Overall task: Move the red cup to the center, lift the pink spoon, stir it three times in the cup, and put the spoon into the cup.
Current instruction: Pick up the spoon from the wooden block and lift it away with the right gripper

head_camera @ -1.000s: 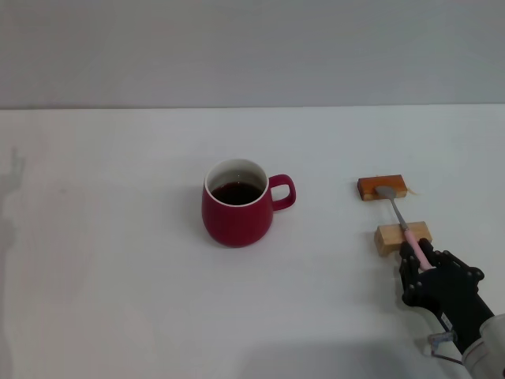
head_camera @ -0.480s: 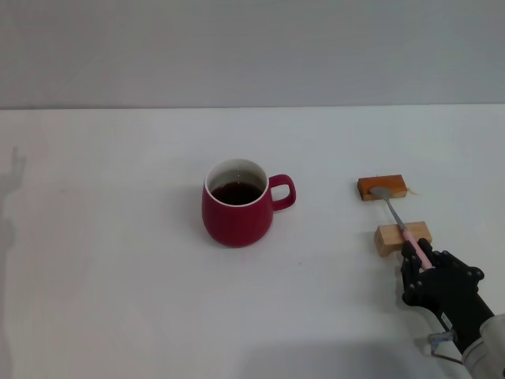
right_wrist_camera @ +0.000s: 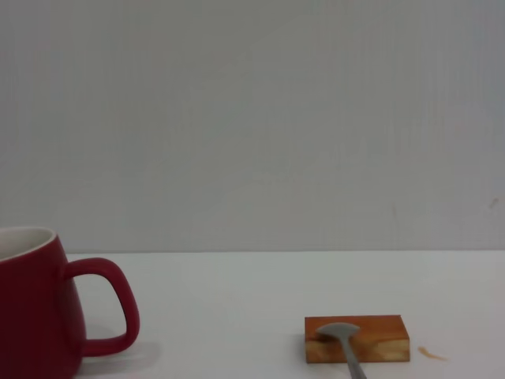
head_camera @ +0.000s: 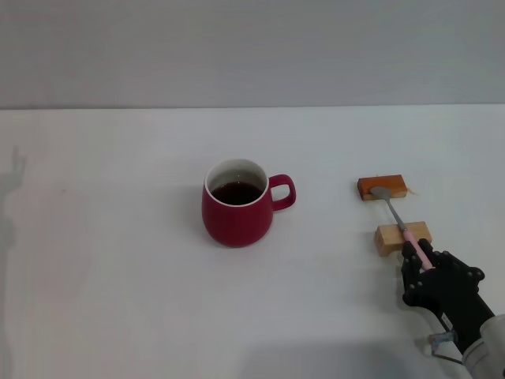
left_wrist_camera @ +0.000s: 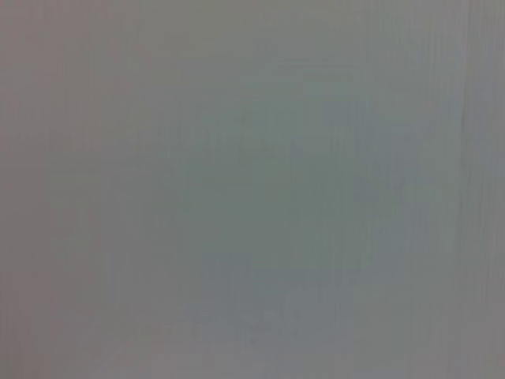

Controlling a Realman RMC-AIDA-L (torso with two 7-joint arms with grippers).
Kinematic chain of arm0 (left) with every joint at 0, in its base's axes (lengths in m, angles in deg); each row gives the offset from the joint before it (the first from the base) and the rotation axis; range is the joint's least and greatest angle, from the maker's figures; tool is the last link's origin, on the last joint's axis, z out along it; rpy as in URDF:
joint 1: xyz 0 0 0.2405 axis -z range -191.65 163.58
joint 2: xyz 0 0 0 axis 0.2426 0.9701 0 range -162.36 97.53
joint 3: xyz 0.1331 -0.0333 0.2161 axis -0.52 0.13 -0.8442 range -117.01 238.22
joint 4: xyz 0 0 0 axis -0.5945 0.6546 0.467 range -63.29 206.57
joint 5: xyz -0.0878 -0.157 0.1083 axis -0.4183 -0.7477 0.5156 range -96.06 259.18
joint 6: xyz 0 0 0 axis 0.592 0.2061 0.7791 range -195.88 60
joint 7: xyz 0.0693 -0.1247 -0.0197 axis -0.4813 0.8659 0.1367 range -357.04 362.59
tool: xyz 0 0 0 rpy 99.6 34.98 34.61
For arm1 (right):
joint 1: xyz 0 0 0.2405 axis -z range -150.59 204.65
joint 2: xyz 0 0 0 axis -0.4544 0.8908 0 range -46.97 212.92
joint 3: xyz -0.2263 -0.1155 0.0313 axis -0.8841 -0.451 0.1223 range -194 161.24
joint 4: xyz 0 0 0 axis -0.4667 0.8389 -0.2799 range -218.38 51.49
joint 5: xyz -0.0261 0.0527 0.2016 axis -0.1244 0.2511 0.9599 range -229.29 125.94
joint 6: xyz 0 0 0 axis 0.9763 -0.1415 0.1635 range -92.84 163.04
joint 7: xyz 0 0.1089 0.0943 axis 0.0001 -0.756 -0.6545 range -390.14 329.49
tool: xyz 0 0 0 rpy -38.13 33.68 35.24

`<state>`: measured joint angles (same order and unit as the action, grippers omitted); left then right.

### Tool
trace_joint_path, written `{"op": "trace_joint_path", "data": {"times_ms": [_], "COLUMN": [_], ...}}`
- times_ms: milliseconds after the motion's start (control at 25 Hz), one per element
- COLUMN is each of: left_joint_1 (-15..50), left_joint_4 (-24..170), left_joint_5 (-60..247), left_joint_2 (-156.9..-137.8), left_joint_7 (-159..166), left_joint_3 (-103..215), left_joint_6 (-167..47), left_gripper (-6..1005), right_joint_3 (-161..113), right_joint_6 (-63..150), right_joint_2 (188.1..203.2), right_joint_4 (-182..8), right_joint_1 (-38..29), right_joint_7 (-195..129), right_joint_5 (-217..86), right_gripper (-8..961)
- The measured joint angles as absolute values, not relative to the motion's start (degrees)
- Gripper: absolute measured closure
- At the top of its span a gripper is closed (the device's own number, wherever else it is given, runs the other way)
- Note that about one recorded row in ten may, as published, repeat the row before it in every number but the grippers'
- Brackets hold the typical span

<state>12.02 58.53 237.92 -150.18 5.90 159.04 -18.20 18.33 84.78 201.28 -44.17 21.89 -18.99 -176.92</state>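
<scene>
The red cup (head_camera: 237,207) stands near the table's middle, dark liquid inside, handle pointing right; the right wrist view shows its side and handle (right_wrist_camera: 35,308). To its right lies the pink spoon (head_camera: 394,212), bridging two wooden blocks. Its grey bowl (right_wrist_camera: 343,339) rests on the far block and its pink handle crosses the near one. My right gripper (head_camera: 420,257) sits at the front right, its black fingers closed around the pink handle end just in front of the near block. The left gripper is out of view; the left wrist view shows only a blank grey surface.
An orange-brown block (head_camera: 382,187) and a pale wooden block (head_camera: 402,237) hold the spoon off the white table (head_camera: 118,260). A plain grey wall runs behind the table. A small orange stain (right_wrist_camera: 430,353) lies beside the far block.
The spoon's bowl has slid slightly left on the orange-brown block. The right gripper has barely moved and the cup has stayed put.
</scene>
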Motion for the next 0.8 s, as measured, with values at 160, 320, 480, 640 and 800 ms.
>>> {"op": "trace_joint_path", "data": {"times_ms": [160, 320, 480, 640, 800], "left_joint_1": [12.1, 12.0, 12.0, 12.0, 12.0], "left_joint_4": [58.5, 58.5, 58.5, 58.7, 58.9], "left_joint_5": [237.9, 237.9, 237.9, 237.9, 237.9], "left_joint_2": [-150.19, -150.18, -150.18, -150.18, -150.19], "left_joint_7": [5.9, 5.9, 6.0, 6.0, 6.1], "left_joint_3": [159.0, 159.0, 159.0, 159.0, 159.0], "left_joint_6": [-18.2, -18.2, -18.2, -18.2, -18.2], "left_gripper": [163, 163, 163, 163, 163], "right_joint_3": [18.3, 18.3, 18.3, 18.3, 18.3], "right_joint_6": [84.8, 84.9, 84.9, 85.0, 85.0], "right_joint_2": [201.4, 201.46, 201.45, 201.46, 201.5], "right_joint_4": [-44.4, -44.6, -44.6, -44.6, -44.4], "right_joint_1": [21.8, 21.8, 21.7, 21.8, 21.8], "right_joint_7": [-19.0, -19.0, -18.8, -18.6, -18.5], "right_joint_5": [-176.9, -176.9, -176.9, -176.9, -176.9], "right_gripper": [786, 786, 786, 787, 787]}}
